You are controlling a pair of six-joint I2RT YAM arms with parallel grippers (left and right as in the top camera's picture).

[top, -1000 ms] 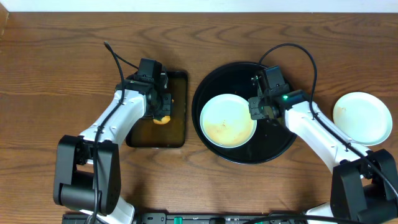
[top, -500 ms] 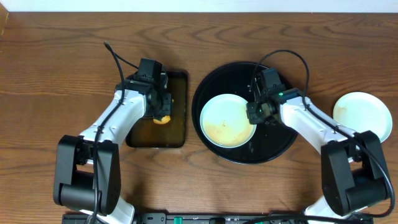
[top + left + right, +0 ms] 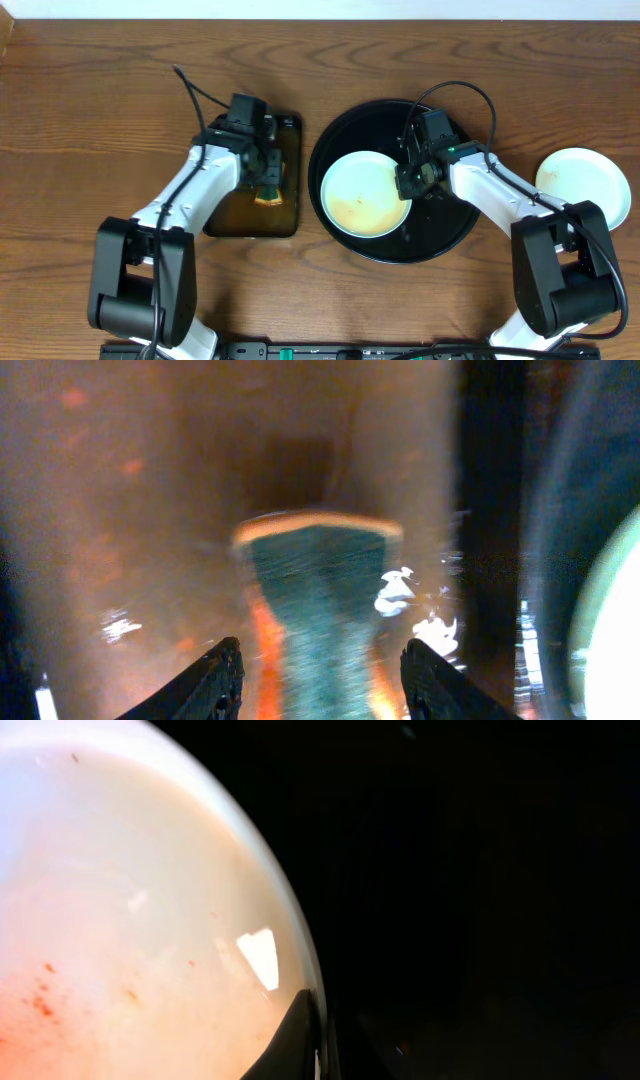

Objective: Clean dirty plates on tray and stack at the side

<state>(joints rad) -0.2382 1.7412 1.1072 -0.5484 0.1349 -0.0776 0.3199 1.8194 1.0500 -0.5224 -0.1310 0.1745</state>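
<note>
Two plates in view: the dirty plate lies flat in the left half of the tray; the clean plate sits on the table, well apart to the right of the tray.
Soiling: orange-brown sauce marks the near-left part of the dirty plate; the right wrist view shows red specks on it as well.
Left gripper: over the pan of brownish liquid, jaws partly closed with the sponge pinched between them, green face toward the camera. The wrist view is blurred, so take the grip as probable.
Right gripper: at the right rim of the dirty plate. One finger rests at the rim; the other is lost against the black tray, so you cannot tell whether the rim is clamped.
Governing relation: the dirty plate lies directly to the right of the sponge hand, just beyond the pan; the left arm is the one equipped to wipe. A round plate gives you no long axis to align with.
Obstructions: the pan's right wall and the tray's raised rim both stand between sponge and plate; lift clear of each.
Risk, as judged: a dripping sponge may wet the table in transit, and an unsteadied plate may slide.
</note>
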